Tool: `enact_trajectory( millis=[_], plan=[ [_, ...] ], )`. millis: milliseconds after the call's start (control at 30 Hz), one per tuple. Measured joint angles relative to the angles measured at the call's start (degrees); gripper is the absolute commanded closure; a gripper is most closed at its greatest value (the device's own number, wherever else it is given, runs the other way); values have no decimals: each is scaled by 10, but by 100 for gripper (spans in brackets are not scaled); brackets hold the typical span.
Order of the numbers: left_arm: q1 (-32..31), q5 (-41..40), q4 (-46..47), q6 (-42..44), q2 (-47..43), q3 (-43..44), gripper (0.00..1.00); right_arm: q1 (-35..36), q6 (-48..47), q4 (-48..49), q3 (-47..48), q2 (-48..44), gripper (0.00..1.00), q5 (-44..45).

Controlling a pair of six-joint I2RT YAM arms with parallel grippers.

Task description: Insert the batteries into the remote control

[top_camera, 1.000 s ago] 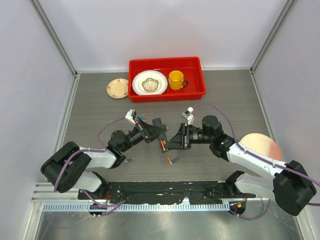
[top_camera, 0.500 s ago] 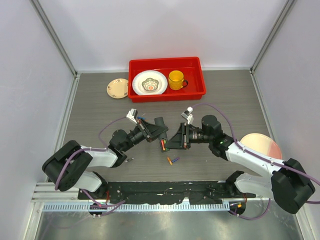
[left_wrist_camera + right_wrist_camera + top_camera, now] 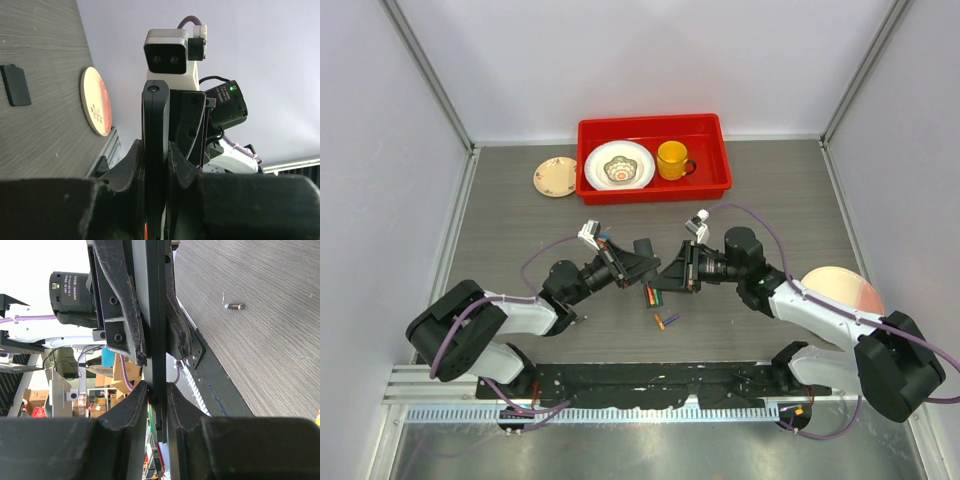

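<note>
The remote control (image 3: 652,294) is a slim black bar held edge-on above the table centre, with red and green batteries showing in it. My left gripper (image 3: 644,272) and right gripper (image 3: 669,278) meet nose to nose. Both are shut on the remote, which fills the gap between the jaws in the left wrist view (image 3: 155,150) and the right wrist view (image 3: 158,340). An orange battery (image 3: 660,321) and a purple battery (image 3: 671,318) lie loose on the table just in front. Another small battery (image 3: 233,306) lies further off.
A flat black cover piece (image 3: 15,85) lies on the table. A pink plate (image 3: 842,291) sits at the right by my right arm. A red tray (image 3: 715,170) at the back holds a patterned plate and a yellow mug (image 3: 671,159). A small beige plate (image 3: 555,177) lies left of it.
Both grippers have drawn closer together and the right one has shifted slightly away from the near edge. The remote now hangs between the two sets of jaws. The loose batteries have not moved.
</note>
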Motion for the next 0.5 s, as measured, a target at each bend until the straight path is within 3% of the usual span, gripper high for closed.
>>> enact_trajectory(
  millis=[100,133,167,267,367,500],
  plan=[
    [0,-2,0,0,0,0,100,-1,0,4,0,2,98,-4],
    [0,-2,0,0,0,0,100,-2,0,6,0,2,92,-7],
    [0,-2,1,0,-2,0,100,-3,1,11,0,4,78,-11],
    [0,-3,1,2,-7,0,100,-7,8,29,0,12,64,-30],
    [-8,8,4,7,-13,0,100,-10,13,45,0,12,57,-29],
    [-17,11,5,13,-24,3,100,-16,11,52,-2,3,56,-34]
  ],
)
